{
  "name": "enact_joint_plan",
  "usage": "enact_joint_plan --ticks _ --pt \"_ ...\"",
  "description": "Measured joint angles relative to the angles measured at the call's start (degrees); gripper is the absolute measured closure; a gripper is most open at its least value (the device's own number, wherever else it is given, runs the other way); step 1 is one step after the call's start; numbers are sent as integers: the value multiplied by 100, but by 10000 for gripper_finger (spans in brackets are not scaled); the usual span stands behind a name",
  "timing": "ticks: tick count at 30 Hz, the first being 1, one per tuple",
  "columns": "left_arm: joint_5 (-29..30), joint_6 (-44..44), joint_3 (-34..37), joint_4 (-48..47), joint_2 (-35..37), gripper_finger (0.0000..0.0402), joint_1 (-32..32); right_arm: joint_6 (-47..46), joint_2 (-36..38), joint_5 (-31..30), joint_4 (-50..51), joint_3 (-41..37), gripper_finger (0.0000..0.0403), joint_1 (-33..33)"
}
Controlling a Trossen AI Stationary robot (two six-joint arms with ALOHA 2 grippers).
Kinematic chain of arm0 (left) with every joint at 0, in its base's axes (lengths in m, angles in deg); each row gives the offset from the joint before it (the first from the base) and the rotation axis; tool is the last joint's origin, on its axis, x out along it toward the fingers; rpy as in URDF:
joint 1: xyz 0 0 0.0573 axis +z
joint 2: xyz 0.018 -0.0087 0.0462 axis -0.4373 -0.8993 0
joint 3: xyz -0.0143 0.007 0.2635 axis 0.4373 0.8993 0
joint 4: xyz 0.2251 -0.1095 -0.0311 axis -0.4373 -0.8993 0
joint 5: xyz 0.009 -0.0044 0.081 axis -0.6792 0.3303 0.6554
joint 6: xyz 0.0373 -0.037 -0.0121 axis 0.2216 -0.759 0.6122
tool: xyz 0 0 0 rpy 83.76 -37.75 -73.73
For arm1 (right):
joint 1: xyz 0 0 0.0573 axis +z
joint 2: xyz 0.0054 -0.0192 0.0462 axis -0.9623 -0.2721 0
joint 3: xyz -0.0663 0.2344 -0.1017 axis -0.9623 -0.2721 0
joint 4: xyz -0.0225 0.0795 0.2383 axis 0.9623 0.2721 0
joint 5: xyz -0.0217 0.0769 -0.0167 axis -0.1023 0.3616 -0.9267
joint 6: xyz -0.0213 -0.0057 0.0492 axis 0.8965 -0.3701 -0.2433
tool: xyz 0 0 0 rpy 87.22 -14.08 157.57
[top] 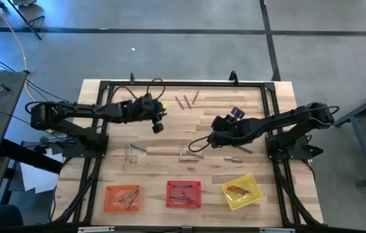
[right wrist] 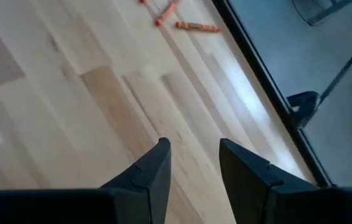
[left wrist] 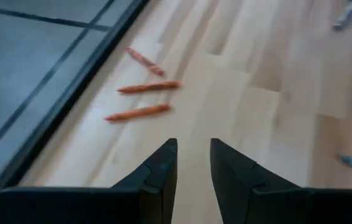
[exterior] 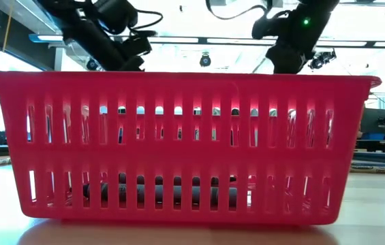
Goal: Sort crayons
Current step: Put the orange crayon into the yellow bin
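Note:
Three reddish-orange crayons (top: 186, 100) lie flat on the wooden table near its far edge; they also show in the left wrist view (left wrist: 139, 112) and the right wrist view (right wrist: 197, 27). Grey-silver crayons lie mid-table in loose groups (top: 134, 150), (top: 189, 154), (top: 232, 158). My left gripper (top: 159, 120) (left wrist: 194, 146) is open and empty above the table, left of the orange crayons. My right gripper (top: 218, 123) (right wrist: 194, 144) is open and empty above the table, right of and nearer than them. Both arms show over the red basket in the low view.
Three mesh baskets stand along the near edge: orange (top: 108, 191), red (top: 168, 186) and yellow (top: 255, 184), each with crayons inside. The red basket (exterior: 178, 88) fills the low view. A black frame (top: 183, 83) runs along the table's far edge and sides.

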Motion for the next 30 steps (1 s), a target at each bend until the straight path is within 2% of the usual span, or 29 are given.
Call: enact_joint_plan --ticks 5,13,20,25,30 --pt "-4 889 -607 -390 -583 320 140 233 0 46 8 0 274 -169" --pt "12 2447 -1989 -1715 -1867 320 420 236 0 77 37 0 274 -229" --pt "-215 3943 -2736 -2038 -2555 321 665 232 0 288 73 0 274 -229" --pt "-389 4352 -3105 -2031 -2907 321 899 243 0 343 393 0 274 -229" --pt "-395 4310 -3562 -2289 -3386 321 1111 101 0 350 894 0 274 -229"
